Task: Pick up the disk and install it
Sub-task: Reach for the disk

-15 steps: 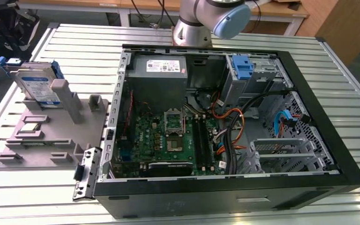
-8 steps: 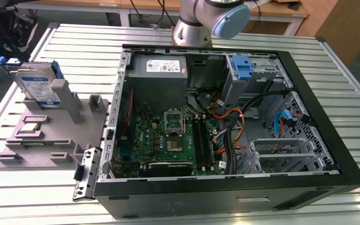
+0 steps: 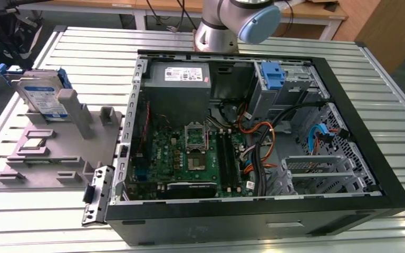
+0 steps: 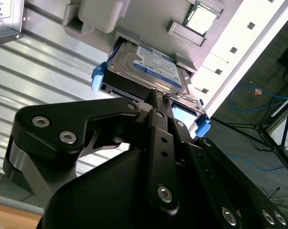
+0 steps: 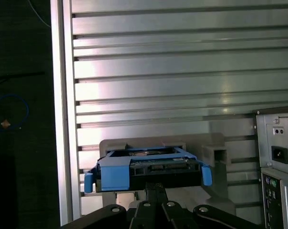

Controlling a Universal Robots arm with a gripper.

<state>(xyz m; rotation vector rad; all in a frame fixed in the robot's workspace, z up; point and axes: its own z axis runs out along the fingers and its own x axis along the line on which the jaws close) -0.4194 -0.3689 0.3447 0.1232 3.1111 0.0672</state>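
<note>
A: One disk (image 3: 42,97), then. Where is it sitting?
B: It is standing on edge in the grey holder (image 3: 61,153) on the desk (image 3: 308,45), beside the open computer case (image 3: 259,224).
A: And the claw?
B: In the second wrist view the claw (image 4: 159,95) is pointing its pressed-together tips at the disk's edge, gripping nothing.

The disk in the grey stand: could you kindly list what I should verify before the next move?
1. The disk stands upright in the grey stand: ok.
2. Gripper lined up with the disk's near edge in both wrist views: ok.
3. Gripper touching the disk: cannot tell.
4. Computer case open: ok.
5. Cables tucked out of the way inside the case: cannot tell.
</note>
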